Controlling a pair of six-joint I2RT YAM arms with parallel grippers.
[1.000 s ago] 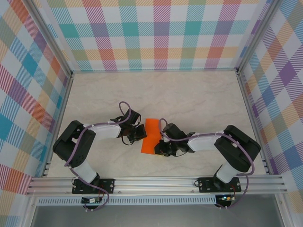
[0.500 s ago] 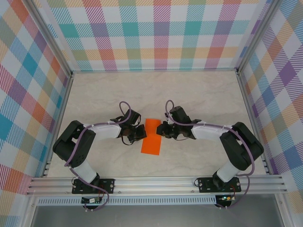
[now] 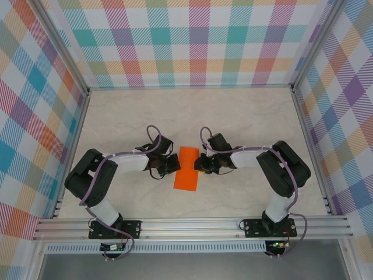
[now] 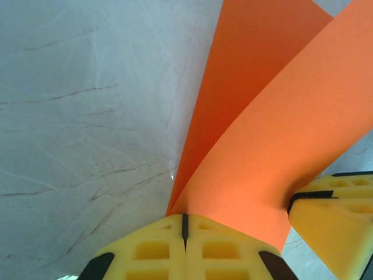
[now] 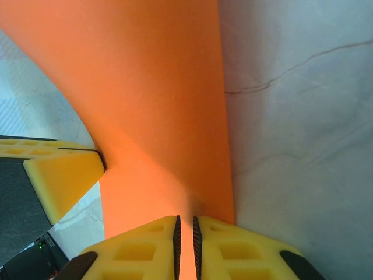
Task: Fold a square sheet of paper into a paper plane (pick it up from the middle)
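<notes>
1. Square sheet of paper [image 3: 186, 168]: bright orange, seen from above as a narrow rectangle. Near the middle of the worktop [image 3: 245, 116], a little toward the near edge, long side running from far edge to near edge at a slight slant.
2. Doubled over in the wrist views, two layers spreading apart in a V from where they are held. Impossible to tell whether the underside touches the worktop.
3. Left jaws: pressed fully together, yellow pads [image 4: 148, 252] meeting in a thin dark seam. Pinching the sheet's left edge, by the look of it, right where the two layers converge.
4. Right jaws: all but closed, a mere sliver left between the pads [image 5: 140, 252], orange showing inside that sliver. Resting at the opposite edge, not clamped.
5. Handling, as a judgement: very light, thin and limp. Likely to sag between two pinches, to keep any crease once pressed, and to tear or slide out if pulled taut.
6. Best held with a shallow pinch at the edge, about mid-length, close to the fold line. Keep both pinches level and avoid drawing them apart.
7. No brand, label or writing readable on the sheet or the pads.
</notes>
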